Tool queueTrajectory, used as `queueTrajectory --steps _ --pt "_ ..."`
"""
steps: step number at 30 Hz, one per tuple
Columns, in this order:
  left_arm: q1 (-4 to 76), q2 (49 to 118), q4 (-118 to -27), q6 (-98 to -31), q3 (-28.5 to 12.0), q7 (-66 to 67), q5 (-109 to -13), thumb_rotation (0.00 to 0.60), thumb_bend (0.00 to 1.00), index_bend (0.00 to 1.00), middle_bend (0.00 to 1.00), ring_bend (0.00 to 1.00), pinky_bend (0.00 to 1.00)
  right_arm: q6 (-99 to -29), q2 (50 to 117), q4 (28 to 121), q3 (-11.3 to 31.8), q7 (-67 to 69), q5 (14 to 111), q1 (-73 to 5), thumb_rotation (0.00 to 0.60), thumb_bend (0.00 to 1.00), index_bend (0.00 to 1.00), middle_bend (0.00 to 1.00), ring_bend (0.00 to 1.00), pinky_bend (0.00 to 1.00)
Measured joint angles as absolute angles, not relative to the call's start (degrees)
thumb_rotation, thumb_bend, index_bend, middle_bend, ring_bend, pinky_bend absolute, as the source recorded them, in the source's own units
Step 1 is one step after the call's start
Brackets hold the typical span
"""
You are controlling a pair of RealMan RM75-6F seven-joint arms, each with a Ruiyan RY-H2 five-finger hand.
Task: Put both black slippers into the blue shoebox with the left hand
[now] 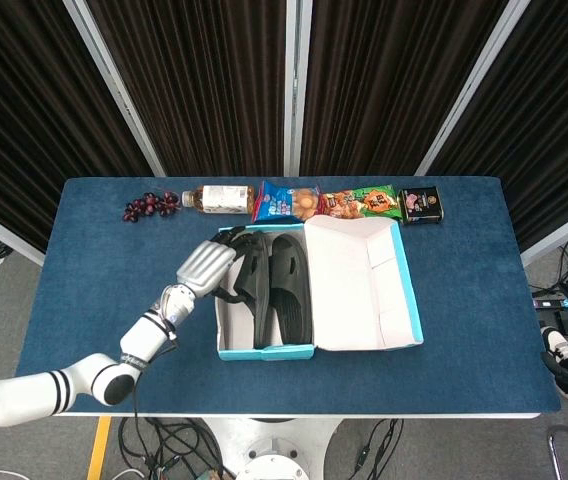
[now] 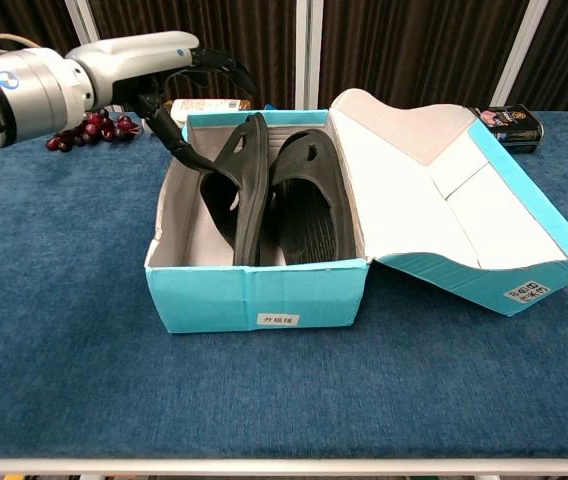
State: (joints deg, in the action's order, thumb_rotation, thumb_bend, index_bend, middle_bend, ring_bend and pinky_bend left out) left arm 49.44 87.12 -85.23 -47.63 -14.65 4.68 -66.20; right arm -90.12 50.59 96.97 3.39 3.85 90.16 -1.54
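The blue shoebox (image 1: 264, 351) (image 2: 264, 291) sits mid-table with its lid (image 1: 364, 285) (image 2: 444, 190) folded open to the right. Both black slippers are inside. The left slipper (image 1: 254, 290) (image 2: 242, 190) stands on its edge and leans against the right slipper (image 1: 290, 290) (image 2: 309, 200), which lies flat. My left hand (image 1: 207, 265) (image 2: 164, 65) hovers above the box's back left corner with its dark fingers spread and arched over the slipper's toe. One finger reaches down to the left slipper's side. My right hand shows at the far right.
Along the table's back edge lie dark grapes (image 1: 149, 207) (image 2: 94, 128), a lying bottle (image 1: 219, 198), two snack bags (image 1: 289, 200) (image 1: 359, 202) and a black tin (image 1: 421, 204) (image 2: 509, 125). Blue cloth covers the table around the box.
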Motion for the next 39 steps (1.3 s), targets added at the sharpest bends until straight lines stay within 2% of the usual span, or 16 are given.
queueTrajectory --steps 12,21,32,39 --pt "54.54 90.75 -80.13 -42.35 -12.73 14.87 -56.52 0.594 0.0 0.23 0.16 0.0 0.11 -90.02 50.58 96.9 3.41 3.95 89.68 -1.36 0.6 0.09 0.08 0.09 0.0 0.12" --pt "55.68 91.4 -80.1 -41.91 -11.72 16.69 -52.13 0.59 0.0 0.23 0.16 0.0 0.11 -90.11 50.67 96.68 3.51 4.26 89.65 -1.36 0.6 0.09 0.08 0.09 0.0 0.12" --pt "47.64 82.81 -88.98 -52.66 -13.17 6.7 -59.44 0.597 0.0 0.23 0.16 0.0 0.11 -89.19 50.99 95.7 3.64 6.22 88.99 -1.68 0.6 0.09 0.08 0.09 0.0 0.12" --pt "36.85 77.0 -88.79 -65.84 -10.72 2.75 -64.48 0.6 0.0 0.24 0.17 0.0 0.11 -86.37 52.08 92.24 3.47 12.62 87.57 -2.29 0.6 0.1 0.08 0.1 0.0 0.12"
